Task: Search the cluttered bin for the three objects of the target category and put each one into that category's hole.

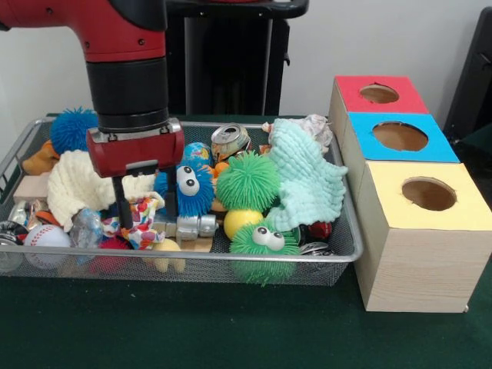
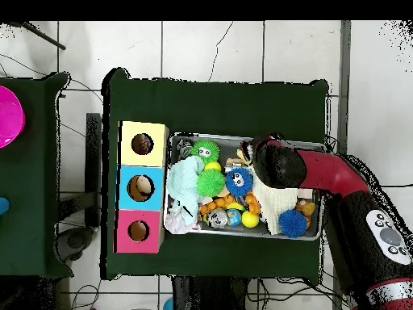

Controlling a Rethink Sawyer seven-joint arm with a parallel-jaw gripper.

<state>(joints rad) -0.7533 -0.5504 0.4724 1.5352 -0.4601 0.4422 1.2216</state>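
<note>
The wire mesh bin (image 1: 231,258) is full of toys; it also shows in the overhead view (image 2: 242,137). My gripper (image 1: 146,221) reaches down into its front left part, open, one finger on each side of the multicoloured polka-dot wrapper (image 1: 138,231). A whitish crinkly bag (image 1: 311,124) lies at the bin's back right corner. A shiny wrapper (image 1: 19,212) shows at the left end. The yellow-faced box has a round dark hole (image 1: 428,194), also seen from overhead (image 2: 143,144). In the overhead view the arm (image 2: 278,165) hides the gripper and the polka-dot wrapper.
Blue-faced (image 1: 400,136) and red-faced (image 1: 379,94) boxes stand behind the yellow one, right of the bin. A cream cloth (image 1: 73,184), mint cloth (image 1: 307,181), blue fuzzy toy with eyes (image 1: 192,184), green spiky balls (image 1: 246,181), a can (image 1: 231,138) and a baseball (image 1: 46,237) crowd the bin.
</note>
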